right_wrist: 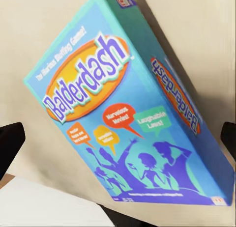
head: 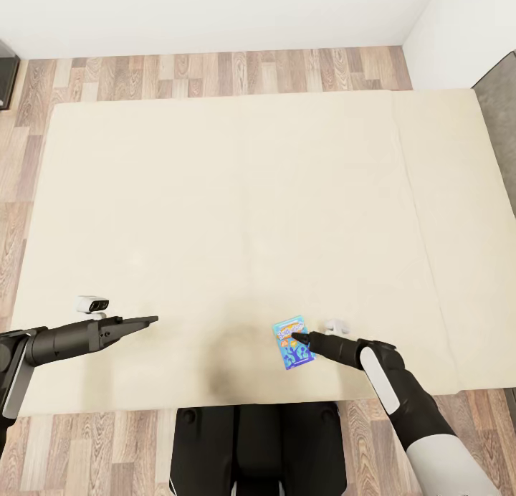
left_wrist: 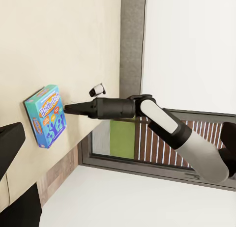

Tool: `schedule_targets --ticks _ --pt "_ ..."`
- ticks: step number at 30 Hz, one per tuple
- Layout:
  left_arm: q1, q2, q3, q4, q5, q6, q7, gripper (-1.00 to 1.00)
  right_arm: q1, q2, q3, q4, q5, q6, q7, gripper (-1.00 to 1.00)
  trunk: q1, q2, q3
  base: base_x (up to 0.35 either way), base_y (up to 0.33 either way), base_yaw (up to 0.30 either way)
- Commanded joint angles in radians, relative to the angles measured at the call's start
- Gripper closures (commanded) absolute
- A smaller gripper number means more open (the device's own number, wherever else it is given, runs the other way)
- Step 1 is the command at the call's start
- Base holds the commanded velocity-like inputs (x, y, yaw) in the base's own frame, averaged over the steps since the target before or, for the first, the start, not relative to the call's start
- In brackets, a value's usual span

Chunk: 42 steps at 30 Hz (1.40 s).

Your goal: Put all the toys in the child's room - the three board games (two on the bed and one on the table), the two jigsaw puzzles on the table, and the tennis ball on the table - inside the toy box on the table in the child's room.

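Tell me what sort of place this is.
Probably a bedroom: a wide plain beige mattress fills the head view, on a wood-plank floor by white walls. A light blue board game box lies on the mattress at the right gripper, hinting at a child's room.

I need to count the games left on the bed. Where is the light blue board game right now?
In the head view, the light blue board game lies flat on the bed near its front edge, right of centre, at the right end effector.

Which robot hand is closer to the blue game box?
The right one. The right gripper is right at the game box on the bed, its fingers either side of it. The left gripper hovers far off to the box's left.
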Motion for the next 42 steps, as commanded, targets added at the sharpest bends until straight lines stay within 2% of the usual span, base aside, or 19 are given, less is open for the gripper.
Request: schedule_targets --ticks 1,4,10,19,42 --pt "0.0 0.0 0.0 0.0 -0.001 0.011 -0.004 -1.0 -0.001 -0.001 0.0 0.001 0.008 0.007 0.003 -1.0 0.001 -0.002 -0.001 0.0 0.0 0.0" --pt "0.0 0.0 0.0 0.0 0.0 0.011 -0.004 -1.0 -0.001 0.001 -0.001 0.006 0.029 0.017 0.003 -1.0 0.001 -0.002 -0.001 0.0 0.0 0.0" --pt "0.0 0.0 0.0 0.0 0.0 0.011 -0.004 -1.0 0.0 0.004 0.0 0.008 0.044 0.015 0.004 -1.0 0.001 -0.002 -0.001 0.0 0.0 0.0" --pt "0.0 0.0 0.0 0.0 0.0 0.011 -0.004 -1.0 0.0 0.014 0.003 0.009 0.047 0.009 0.007 -1.0 0.001 -0.002 -0.001 0.0 0.0 0.0" --pt "0.0 0.0 0.0 0.0 0.0 0.011 -0.004 -1.0 0.0 0.017 0.003 0.009 0.044 0.008 0.014 -1.0 0.001 -0.002 -0.001 0.0 0.0 0.0"
